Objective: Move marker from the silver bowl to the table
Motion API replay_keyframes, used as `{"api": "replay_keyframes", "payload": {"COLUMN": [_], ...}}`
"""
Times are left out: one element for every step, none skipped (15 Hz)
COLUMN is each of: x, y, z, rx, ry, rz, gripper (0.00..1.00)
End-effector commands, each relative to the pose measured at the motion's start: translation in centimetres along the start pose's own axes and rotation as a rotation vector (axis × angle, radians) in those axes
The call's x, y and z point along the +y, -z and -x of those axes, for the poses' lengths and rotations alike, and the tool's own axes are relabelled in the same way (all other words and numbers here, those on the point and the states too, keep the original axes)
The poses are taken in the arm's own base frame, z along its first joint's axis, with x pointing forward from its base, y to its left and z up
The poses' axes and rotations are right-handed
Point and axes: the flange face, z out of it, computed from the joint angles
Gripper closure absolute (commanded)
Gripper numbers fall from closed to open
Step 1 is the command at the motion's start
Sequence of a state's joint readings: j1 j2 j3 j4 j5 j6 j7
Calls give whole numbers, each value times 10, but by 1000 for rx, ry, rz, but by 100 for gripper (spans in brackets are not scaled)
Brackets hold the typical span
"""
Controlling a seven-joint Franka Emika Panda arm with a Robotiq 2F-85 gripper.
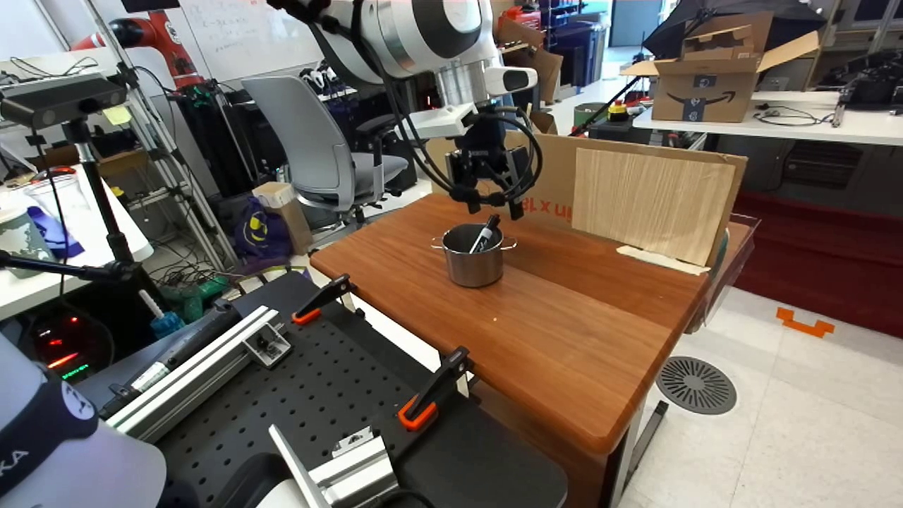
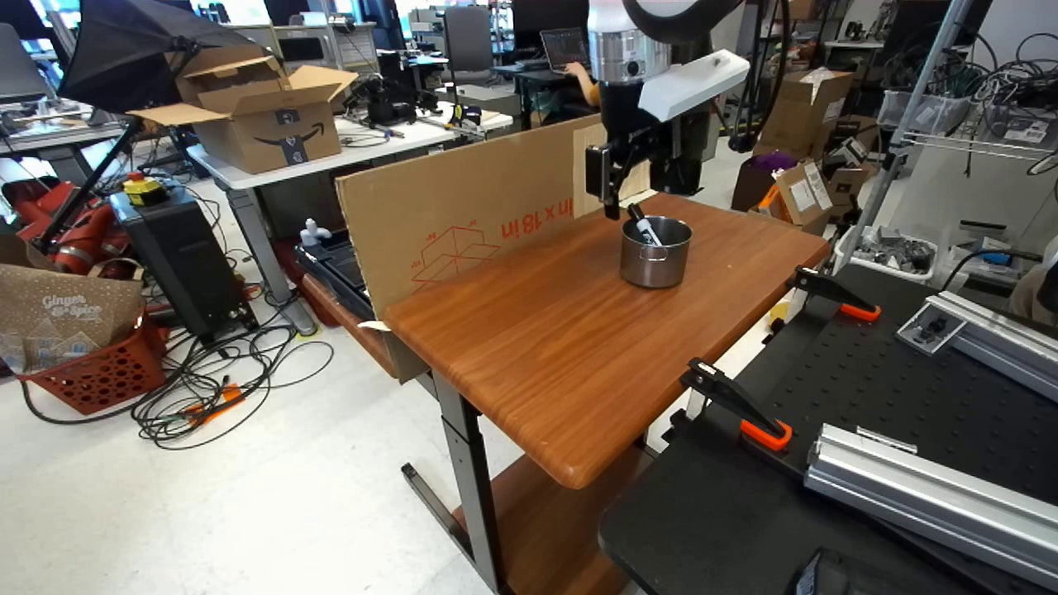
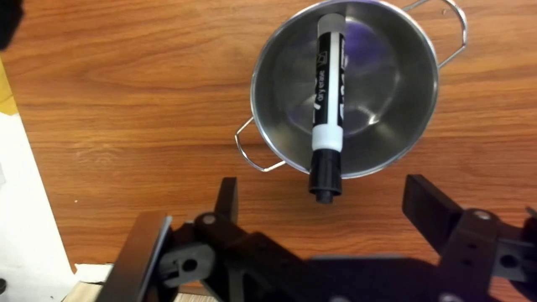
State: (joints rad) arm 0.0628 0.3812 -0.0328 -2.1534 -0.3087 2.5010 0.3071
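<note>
The marker (image 3: 329,92) is black and white with a black cap and a grey end. It leans inside the silver bowl (image 3: 415,100), its cap sticking out past the rim. It also shows in both exterior views (image 1: 482,238) (image 2: 645,228). The bowl has two wire handles and stands upright on the reddish-brown wooden table (image 1: 564,331), as both exterior views show (image 1: 474,269) (image 2: 653,268). My gripper (image 3: 321,184) is open and empty, its fingers wide apart on either side of the marker's cap. In both exterior views the gripper (image 1: 495,209) (image 2: 645,198) hangs just above the bowl.
A cardboard panel (image 2: 471,223) stands along the far edge of the table, with a pale plywood board (image 1: 652,204) against it. A black perforated bench (image 1: 331,395) with orange-tipped clamps (image 1: 434,391) and metal rails (image 1: 197,370) adjoins the near edge.
</note>
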Motion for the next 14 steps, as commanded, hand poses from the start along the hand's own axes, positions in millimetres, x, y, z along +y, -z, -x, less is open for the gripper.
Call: {"api": "replay_keyframes", "payload": {"x": [-2,-2,-3,-3,-3,-4,-5,-5,-6,-6,-6,-6,-5,-5], "y": [-6,-8,-9,-10,-10,-11,-11,-11,-11,-11,-11,-11,-10,-10], "z": [-10,-11,-12,-13,-14,-15,-16,-17,-18,-19,-19,-20,-20,-19], "rx": [14,12,16,16,18,16,14,14,13,12,12,11,9,8], "ry": [-27,-30,-32,-34,-37,-42,-45,-49,-52,-54,-58,-61,-63,-64], "rz": [2,3,11,16,18,21,23,25,27,29,31,33,34,34], "gripper": [14,26,34,42,51,58,66,73,80,88,95,100,100,100]}}
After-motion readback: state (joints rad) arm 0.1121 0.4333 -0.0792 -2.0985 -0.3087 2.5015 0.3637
